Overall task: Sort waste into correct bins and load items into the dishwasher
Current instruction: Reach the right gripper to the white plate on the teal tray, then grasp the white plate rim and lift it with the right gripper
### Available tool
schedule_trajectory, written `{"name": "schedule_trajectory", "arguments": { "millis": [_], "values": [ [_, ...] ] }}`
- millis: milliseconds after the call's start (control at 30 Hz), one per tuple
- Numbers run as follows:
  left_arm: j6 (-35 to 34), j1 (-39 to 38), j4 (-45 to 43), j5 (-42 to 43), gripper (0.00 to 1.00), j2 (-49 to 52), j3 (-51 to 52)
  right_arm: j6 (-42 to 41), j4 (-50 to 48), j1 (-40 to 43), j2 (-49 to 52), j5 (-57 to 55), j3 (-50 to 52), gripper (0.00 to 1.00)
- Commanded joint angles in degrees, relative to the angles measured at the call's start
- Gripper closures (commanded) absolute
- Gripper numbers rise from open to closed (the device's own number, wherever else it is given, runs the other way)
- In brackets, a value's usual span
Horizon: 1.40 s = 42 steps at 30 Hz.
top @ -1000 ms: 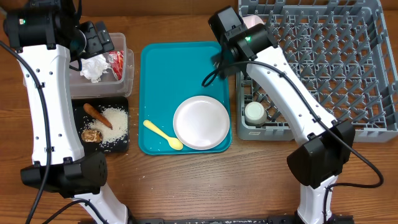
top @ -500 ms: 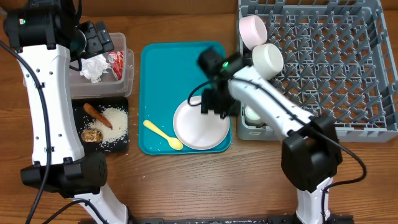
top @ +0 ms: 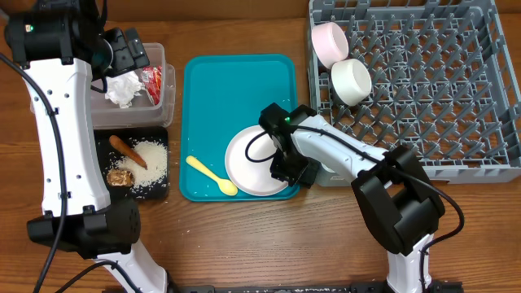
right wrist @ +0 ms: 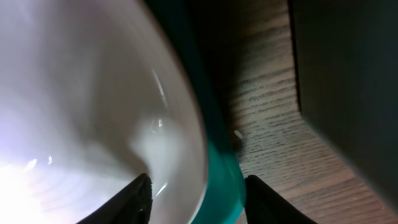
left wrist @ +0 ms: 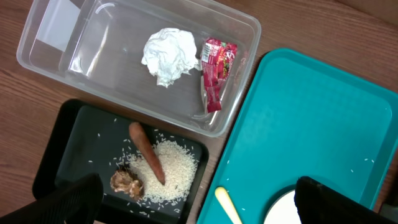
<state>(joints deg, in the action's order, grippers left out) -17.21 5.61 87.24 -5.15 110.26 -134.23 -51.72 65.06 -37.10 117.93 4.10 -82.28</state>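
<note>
1. Plate (top: pixel 254 163) lies on the teal tray (top: pixel 220 89), on the counter (top: pixel 244 236).
2. Right gripper (right wrist: pixel 198 196) has its fingers apart, one on each side of the plate's right rim.
3. Left gripper (left wrist: pixel 202 199) hangs spread wide and empty above the clear tub (left wrist: pixel 81 62).

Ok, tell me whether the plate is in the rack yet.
Out: the plate lies flat on the teal tray, beside the grey rack.

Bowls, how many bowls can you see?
2. A pale pink bowl sits in the far left corner of the grey rack. A white bowl sits right beside it. The right arm may hide other dishes.
</note>
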Motion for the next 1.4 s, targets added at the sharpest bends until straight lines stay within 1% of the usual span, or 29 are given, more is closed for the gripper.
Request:
{"name": "schedule_trajectory", "arguments": {
  "millis": [0, 200, 433, 500, 600, 667, 833, 1100, 1133, 1300, 1367],
  "values": [
    [-0.4, -0.4, -0.1, 0.3, 0.0, -0.8, 0.3, -1.0, -1.5, -0.5, -0.2, 1.5, 0.2, 0.55],
    [-0.4, -0.4, -0.1, 0.3, 0.0, -0.8, 0.3, -0.8, -2.6, -0.4, -0.2, 1.6, -0.1, 0.62],
    [-0.4, -0.4, -0.1, 0.2, 0.0, -0.8, 0.3, -0.3, 2.6, 0.6, -2.0, -3.5, -5.2, 0.62],
    [-0.4, -0.4, -0.1, 0.2, 0.0, -0.8, 0.3, 0.9, 2.8, 0.3, -2.9, -3.5, -6.3, 0.62],
    [-0.4, -0.4, -0.1, 0.3, 0.0, -0.8, 0.3, 0.6, 2.5, -0.8, -3.1, -3.3, -6.6, 0.62],
    [-0.4, -0.4, -0.1, 0.2, 0.0, -0.8, 0.3, 0.2, 2.5, -1.6, -3.0, -3.0, -6.3, 0.62],
    [-0.4, -0.4, -0.1, 0.2, 0.0, -0.8, 0.3, -4.2, 2.0, -2.6, -3.0, -4.3, -3.4, 0.62],
    [-0.4, -0.4, -0.1, 0.3, 0.0, -0.8, 0.3, -4.3, -3.7, -2.6, -3.0, -2.5, 1.0, 0.63],
    [-0.4, -0.4, -0.1, 0.3, 0.0, -0.8, 0.3, -4.3, -3.9, -2.6, -3.0, -2.5, 1.0, 0.64],
    [-0.4, -0.4, -0.1, 0.3, 0.0, -0.8, 0.3, -4.0, -6.5, -2.6, -3.0, -2.6, 1.0, 0.78],
    [-0.4, -0.4, -0.1, 0.3, 0.0, -0.8, 0.3, -4.0, -7.0, -2.6, -2.9, -2.8, 1.0, 0.82]
  ]
}}
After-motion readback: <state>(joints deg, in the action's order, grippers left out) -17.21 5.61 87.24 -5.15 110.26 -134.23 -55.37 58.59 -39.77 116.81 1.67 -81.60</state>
